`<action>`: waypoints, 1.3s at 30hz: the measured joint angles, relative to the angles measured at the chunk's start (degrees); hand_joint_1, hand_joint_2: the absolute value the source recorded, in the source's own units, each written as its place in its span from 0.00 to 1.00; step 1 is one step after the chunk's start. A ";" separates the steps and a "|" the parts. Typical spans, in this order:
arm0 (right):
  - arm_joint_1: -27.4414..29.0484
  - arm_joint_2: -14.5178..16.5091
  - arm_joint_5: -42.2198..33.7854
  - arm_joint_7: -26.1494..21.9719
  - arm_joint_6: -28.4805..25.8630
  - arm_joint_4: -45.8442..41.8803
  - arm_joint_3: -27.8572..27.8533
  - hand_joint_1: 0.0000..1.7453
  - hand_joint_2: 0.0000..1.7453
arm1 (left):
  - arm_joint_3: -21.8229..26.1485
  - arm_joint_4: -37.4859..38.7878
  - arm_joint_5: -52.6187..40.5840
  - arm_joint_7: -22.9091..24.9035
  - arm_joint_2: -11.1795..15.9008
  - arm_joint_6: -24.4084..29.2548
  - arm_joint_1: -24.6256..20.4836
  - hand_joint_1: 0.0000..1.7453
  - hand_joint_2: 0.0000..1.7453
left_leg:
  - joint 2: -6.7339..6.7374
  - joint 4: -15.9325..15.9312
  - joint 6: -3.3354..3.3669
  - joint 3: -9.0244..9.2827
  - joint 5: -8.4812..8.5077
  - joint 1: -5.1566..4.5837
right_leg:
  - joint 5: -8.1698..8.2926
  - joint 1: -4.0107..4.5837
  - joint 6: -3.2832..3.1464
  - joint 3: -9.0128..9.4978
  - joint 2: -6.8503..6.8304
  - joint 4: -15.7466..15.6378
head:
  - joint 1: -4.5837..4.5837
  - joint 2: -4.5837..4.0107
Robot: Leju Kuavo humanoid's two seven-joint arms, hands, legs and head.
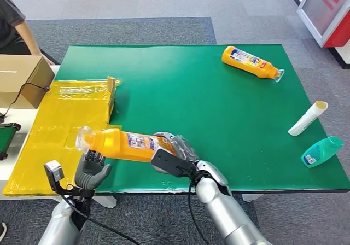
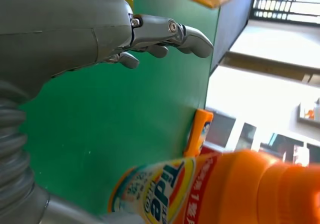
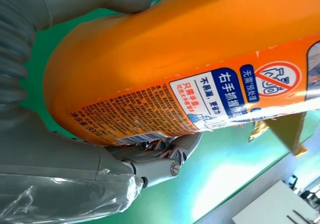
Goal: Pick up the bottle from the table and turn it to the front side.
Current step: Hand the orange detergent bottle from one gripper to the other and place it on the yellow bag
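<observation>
Lower centre of the frame, our right robot hand grips the orange bottle lifted above the green surface; our left robot hand, fingers spread and holding nothing, sits beneath its capped end.

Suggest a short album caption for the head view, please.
Right hand holds an orange bottle above the green table; left hand waits underneath.
</observation>
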 joint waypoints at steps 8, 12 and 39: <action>-3.72 3.75 -0.16 -2.08 -4.34 11.59 4.99 1.00 1.00 | -9.53 -0.34 -1.80 -1.52 0.46 -2.91 -1.90 0.00 1.00 | 0.00 0.00 0.00 0.00 0.00 0.00 | 0.00 0.00 0.00 0.00 0.00 0.00 | -0.01 0.00; -5.23 4.64 -0.27 -2.07 -4.99 16.02 6.18 0.93 1.00 | -13.49 -0.63 -2.18 -2.73 1.35 -2.25 -2.19 0.50 1.00 | 0.00 0.00 0.00 0.00 0.00 0.00 | 0.01 0.00 0.00 0.00 0.00 0.00 | -0.01 0.00; 1.68 1.26 2.27 3.32 -5.00 7.21 -3.56 0.00 1.00 | -15.61 -26.74 -72.19 22.46 5.47 43.25 2.05 1.00 1.00 | 0.02 0.00 0.00 -0.01 0.00 0.00 | 0.02 0.00 -0.02 -0.04 0.02 0.00 | 0.00 0.00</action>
